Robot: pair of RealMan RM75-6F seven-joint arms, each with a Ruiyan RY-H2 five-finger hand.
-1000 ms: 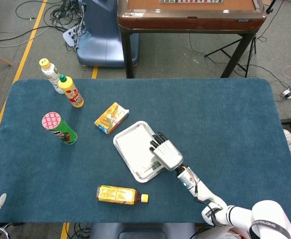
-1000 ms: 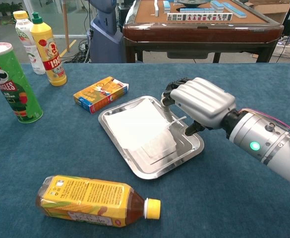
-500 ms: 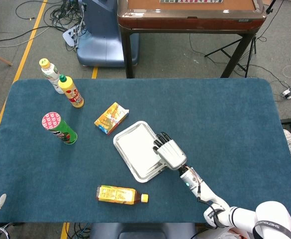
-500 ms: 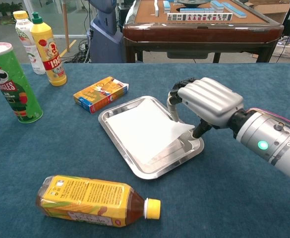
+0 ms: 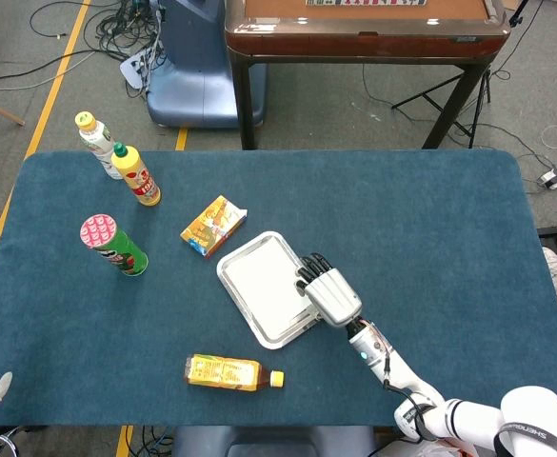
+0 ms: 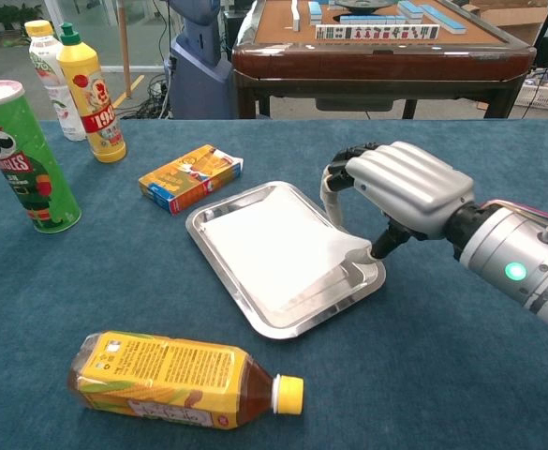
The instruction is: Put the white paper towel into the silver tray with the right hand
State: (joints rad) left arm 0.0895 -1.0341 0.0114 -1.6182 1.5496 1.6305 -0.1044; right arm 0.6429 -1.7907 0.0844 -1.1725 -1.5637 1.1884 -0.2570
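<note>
Blue bench [image 5: 430, 219] carrying silver tray [image 6: 219, 207], white paper towel [image 6: 274, 253] mostly spread inside it, its right corner still raised at the thumb, right hand [image 6: 400, 192] at tray's right rim with fingers curled down at towel's edge, cannot tell if pinching or just touching; remaining, likely: let go, lift clear.

Orange box [image 6: 190, 176] crowds tray [image 6: 219, 273] behind; tea bottle [image 6: 182, 380] in front.

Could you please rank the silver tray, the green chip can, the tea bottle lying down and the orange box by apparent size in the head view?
1. silver tray
2. tea bottle
3. green chip can and orange box: these look alike, so I won't rank them.
</note>
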